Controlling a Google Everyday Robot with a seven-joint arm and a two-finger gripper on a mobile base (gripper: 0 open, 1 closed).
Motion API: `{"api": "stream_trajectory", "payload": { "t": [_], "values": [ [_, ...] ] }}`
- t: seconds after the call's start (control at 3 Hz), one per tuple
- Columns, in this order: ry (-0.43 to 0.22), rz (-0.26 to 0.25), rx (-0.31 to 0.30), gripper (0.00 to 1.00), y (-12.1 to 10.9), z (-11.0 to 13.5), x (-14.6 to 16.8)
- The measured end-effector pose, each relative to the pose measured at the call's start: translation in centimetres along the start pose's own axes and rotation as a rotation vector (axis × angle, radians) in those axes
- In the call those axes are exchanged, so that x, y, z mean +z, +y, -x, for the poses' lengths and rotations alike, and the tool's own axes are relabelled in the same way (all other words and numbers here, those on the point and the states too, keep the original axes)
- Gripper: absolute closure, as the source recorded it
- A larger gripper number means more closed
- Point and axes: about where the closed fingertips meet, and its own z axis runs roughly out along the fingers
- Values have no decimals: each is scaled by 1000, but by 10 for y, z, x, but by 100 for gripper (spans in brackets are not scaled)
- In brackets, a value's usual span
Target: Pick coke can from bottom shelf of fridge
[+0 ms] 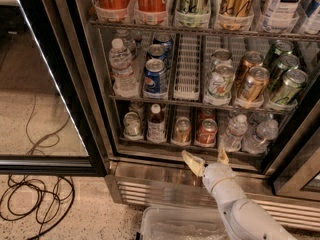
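The fridge stands open, its glass door swung to the left. On the bottom shelf a red coke can stands at the front of a lane, with another red can behind it. A copper-gold can is just to its left. My gripper is open, its two pale fingers spread. It hovers just in front of and slightly below the coke can, over the shelf's front edge. It touches nothing.
Left on the bottom shelf are a silver-green can and a small dark bottle; right are water bottles. The rack above holds Pepsi cans and more cans. A clear plastic bin and cables lie on the floor.
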Motion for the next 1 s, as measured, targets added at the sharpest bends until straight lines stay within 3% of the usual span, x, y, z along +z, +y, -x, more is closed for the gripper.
{"api": "stream_trajectory", "payload": {
  "t": [0.67,1.0],
  "values": [
    [-50,-51,-58,25,-3,15,0],
    [-99,-88,-25,28,-17,14,8]
  ]
}}
